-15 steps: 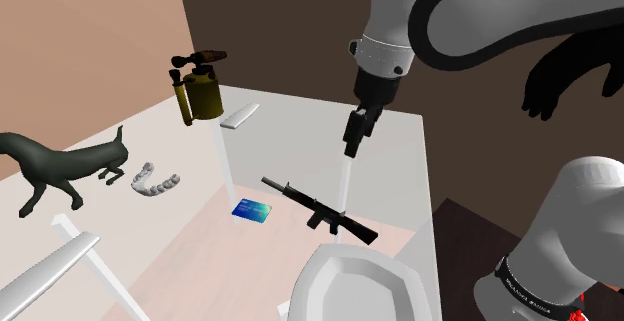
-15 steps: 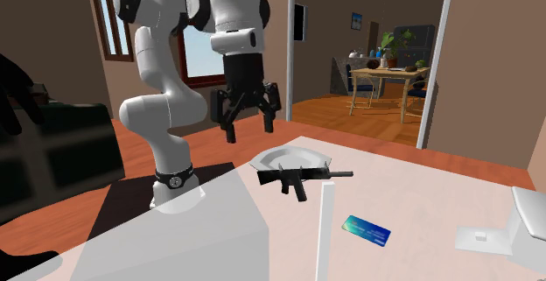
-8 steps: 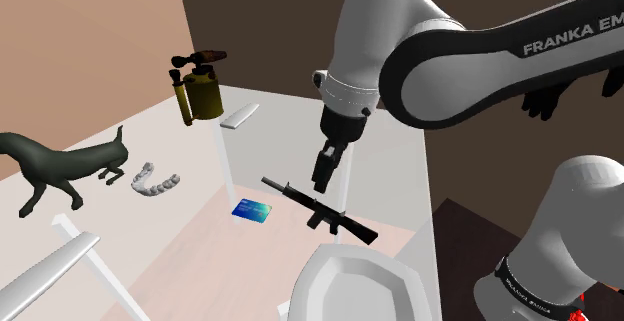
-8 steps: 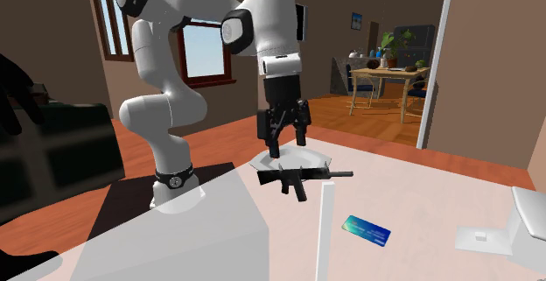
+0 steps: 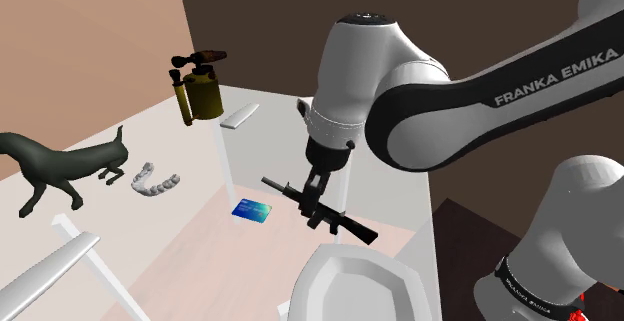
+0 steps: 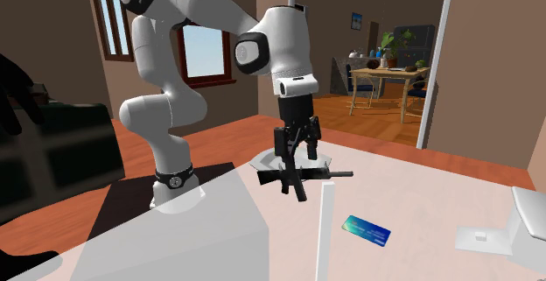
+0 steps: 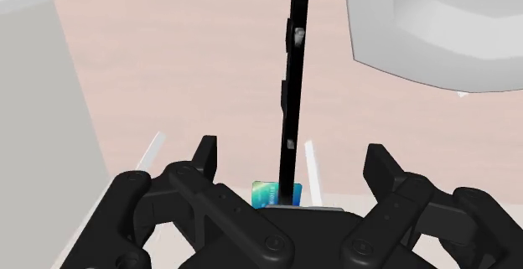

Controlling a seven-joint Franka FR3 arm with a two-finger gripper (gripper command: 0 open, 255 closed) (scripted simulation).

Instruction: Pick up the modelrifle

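The model rifle (image 5: 322,212) is black and stands upright on the pale tabletop, just past a white bowl (image 5: 360,284). My black gripper (image 5: 313,189) has come down right over the rifle's middle. From the second exterior view the gripper (image 6: 294,160) stands on top of the rifle (image 6: 304,176). Seen from the wrist, the rifle (image 7: 293,83) is a thin dark bar running between the two fingers (image 7: 205,154), which stand wide apart and do not touch it. The gripper (image 7: 291,157) is open.
A blue card (image 5: 252,210) lies beside the rifle. A dark animal figure (image 5: 60,164), a white denture-like piece (image 5: 155,182) and an olive torch (image 5: 200,91) stand toward the shoulder view's left. Thin white posts (image 5: 222,164) rise from the table near the card.
The arm has swung from above the table's far side down onto the rifle. The open fingers now straddle it. The rifle has not moved.
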